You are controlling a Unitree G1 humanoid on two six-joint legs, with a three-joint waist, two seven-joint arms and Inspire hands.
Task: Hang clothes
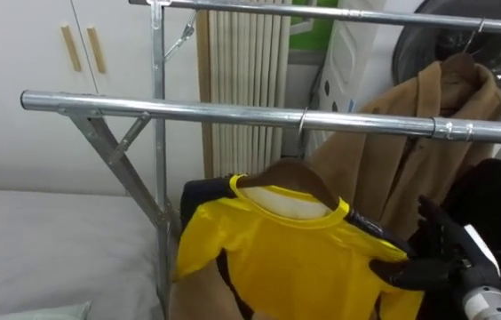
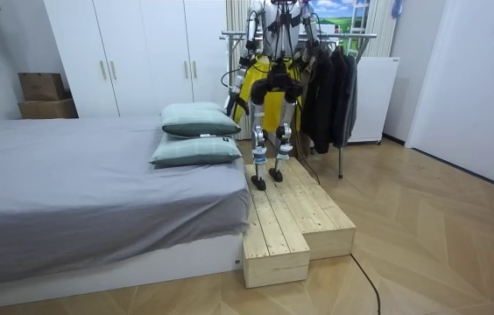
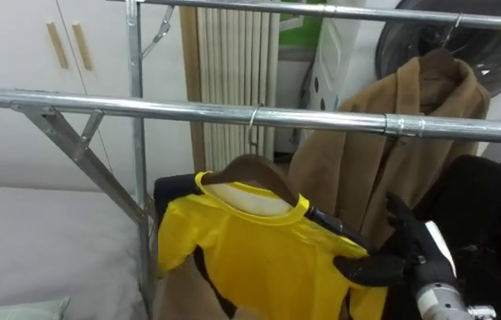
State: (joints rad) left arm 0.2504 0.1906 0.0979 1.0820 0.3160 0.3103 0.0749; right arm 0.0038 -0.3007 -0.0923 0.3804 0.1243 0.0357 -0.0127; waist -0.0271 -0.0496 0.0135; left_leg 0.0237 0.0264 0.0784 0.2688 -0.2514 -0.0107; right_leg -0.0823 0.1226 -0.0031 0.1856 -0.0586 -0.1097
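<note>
Hanging a yellow shirt (image 1: 295,258) in the lower centre of the frame, on a wooden hanger (image 1: 299,173) hooked over the front rail (image 1: 215,113). Moving the right hand (image 1: 450,253) at lower right against the shirt's shoulder, fingers loosely spread and gripping nothing, thumb tip touching the yellow cloth. Standing on a wooden platform (image 2: 291,219) beside the bed (image 2: 81,184), tan coat (image 1: 410,151) hanging upper right.

Near rail (image 1: 233,113): right end runs off the picture's edge.
Yellow shirt (image 1: 295,258), below the rail: hem cut off at the bottom edge.
Hanger (image 1: 299,167) (brown, hooked over the rail): arms mostly hidden inside the collar.
Tan coat (image 1: 401,169), behind the rail: lower part hidden by the shirt.
Right hand (image 1: 441,251), below the rail: wrist cut off.
</note>
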